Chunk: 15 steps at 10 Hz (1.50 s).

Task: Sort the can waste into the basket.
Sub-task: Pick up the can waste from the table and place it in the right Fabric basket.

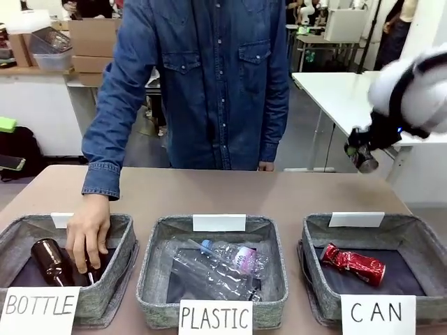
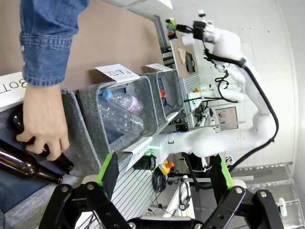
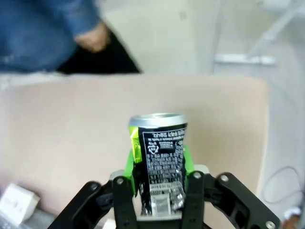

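Evidently the right gripper's green pads [image 3: 135,149] are clamped on the two sides of the dark can [image 3: 159,152], gripping it low on the body so that its silver top stands clear above the fingers. From the front, the right gripper [image 1: 361,155] carries that can high in the air, beyond the far right corner of the table [image 1: 174,192] and well above the CAN basket [image 1: 412,241], presumably so it can swing over the rim without catching it. The red dented can [image 1: 353,264] already lies inside that basket. The left gripper [image 2: 164,174] has its fingers spread wide with nothing between them, hanging idle near the BOTTLE basket [image 1: 122,241], where the person's hand [image 1: 87,241] rests on brown glass bottles [image 1: 50,260].
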Each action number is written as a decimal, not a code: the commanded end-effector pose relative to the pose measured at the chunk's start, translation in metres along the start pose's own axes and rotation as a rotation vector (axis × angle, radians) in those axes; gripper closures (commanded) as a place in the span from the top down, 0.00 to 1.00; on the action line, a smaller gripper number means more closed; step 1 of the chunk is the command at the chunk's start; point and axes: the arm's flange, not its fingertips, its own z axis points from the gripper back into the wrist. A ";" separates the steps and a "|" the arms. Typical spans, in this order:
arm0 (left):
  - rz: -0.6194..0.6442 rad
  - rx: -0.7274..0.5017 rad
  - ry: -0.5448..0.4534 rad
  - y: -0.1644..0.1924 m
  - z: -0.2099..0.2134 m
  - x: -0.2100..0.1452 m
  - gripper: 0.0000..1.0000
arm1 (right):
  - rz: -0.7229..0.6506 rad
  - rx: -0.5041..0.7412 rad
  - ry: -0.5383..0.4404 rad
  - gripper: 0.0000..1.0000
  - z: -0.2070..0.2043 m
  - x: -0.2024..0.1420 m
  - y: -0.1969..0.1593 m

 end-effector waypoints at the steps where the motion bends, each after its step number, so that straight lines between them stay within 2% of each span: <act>1: 0.000 -0.016 -0.008 -0.003 -0.001 0.001 1.00 | 0.170 0.178 0.233 0.00 0.057 -0.043 -0.008; 3: 0.000 -0.016 -0.008 -0.003 -0.001 0.001 1.00 | 0.487 0.305 0.421 0.00 0.094 -0.084 0.008; 5: 0.000 -0.016 -0.008 -0.003 -0.001 0.001 1.00 | 1.125 0.447 0.600 0.00 0.108 -0.144 0.030; 6: 0.000 -0.016 -0.008 -0.003 -0.001 0.001 1.00 | 1.379 0.527 0.688 0.00 0.108 -0.166 0.037; 7: 0.000 -0.016 -0.008 -0.003 -0.001 0.001 1.00 | 1.538 0.590 0.742 0.00 0.108 -0.182 0.041; 8: 0.000 -0.016 -0.008 -0.003 -0.001 0.001 1.00 | 1.667 0.746 0.774 0.00 0.111 -0.194 0.044; 9: 0.000 -0.016 -0.008 -0.003 -0.001 0.001 1.00 | 1.644 0.820 0.764 0.00 0.115 -0.199 0.043; 13: 0.000 -0.016 -0.008 -0.003 -0.001 0.001 1.00 | 1.598 0.831 0.709 0.00 0.113 -0.199 0.038; 14: 0.000 -0.016 -0.008 -0.003 -0.001 0.001 1.00 | 1.568 0.827 0.669 0.00 0.112 -0.197 0.039; 15: 0.000 -0.016 -0.008 -0.003 -0.001 0.001 1.00 | 1.503 0.806 0.582 0.00 0.112 -0.194 0.042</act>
